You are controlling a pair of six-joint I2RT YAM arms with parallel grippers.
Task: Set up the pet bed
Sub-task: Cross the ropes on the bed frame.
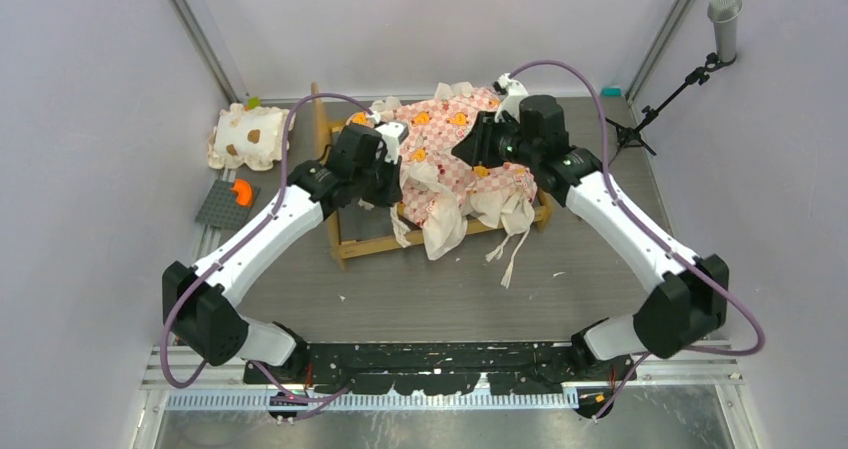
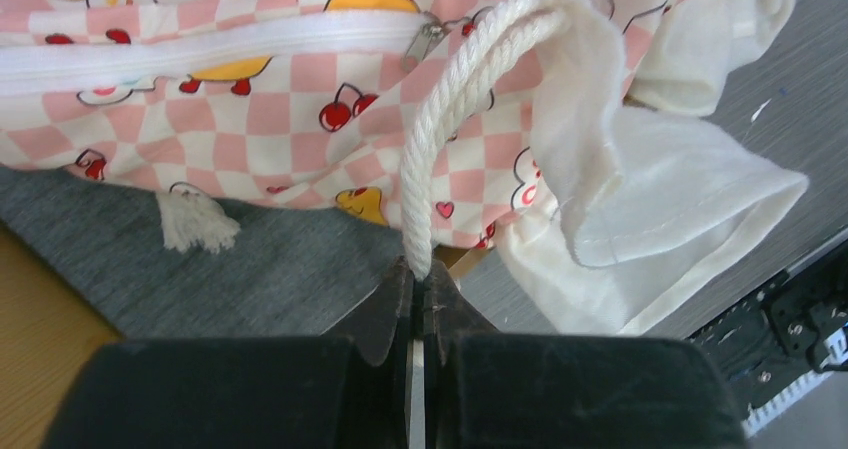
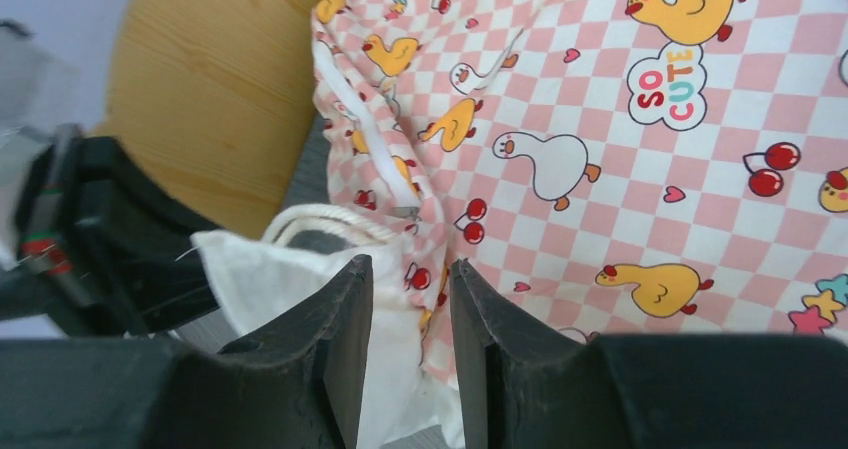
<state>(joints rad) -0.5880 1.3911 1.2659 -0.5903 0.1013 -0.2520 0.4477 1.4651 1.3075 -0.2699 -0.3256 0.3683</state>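
Observation:
The pet bed's light-wood frame (image 1: 370, 247) stands mid-table, its pink checkered, cream-ruffled mattress (image 1: 455, 154) lying crumpled and skewed across it, ruffles hanging over the front rail. My left gripper (image 1: 385, 161) is at the mattress's left edge. In the left wrist view it (image 2: 420, 269) is shut on a white twisted rope (image 2: 440, 139) that runs up into the mattress (image 2: 250, 109). My right gripper (image 1: 468, 149) is over the mattress middle. In the right wrist view it (image 3: 410, 264) is closing on a bunched fold of ruffle and checkered fabric (image 3: 420, 289), beside the wooden headboard (image 3: 200, 79).
A small cream ruffled pillow with brown spots (image 1: 248, 137) lies at the back left. A grey plate with an orange piece (image 1: 228, 204) sits in front of it. A black stand (image 1: 680, 84) rises at the back right. Cream ties (image 1: 515, 249) trail onto the table.

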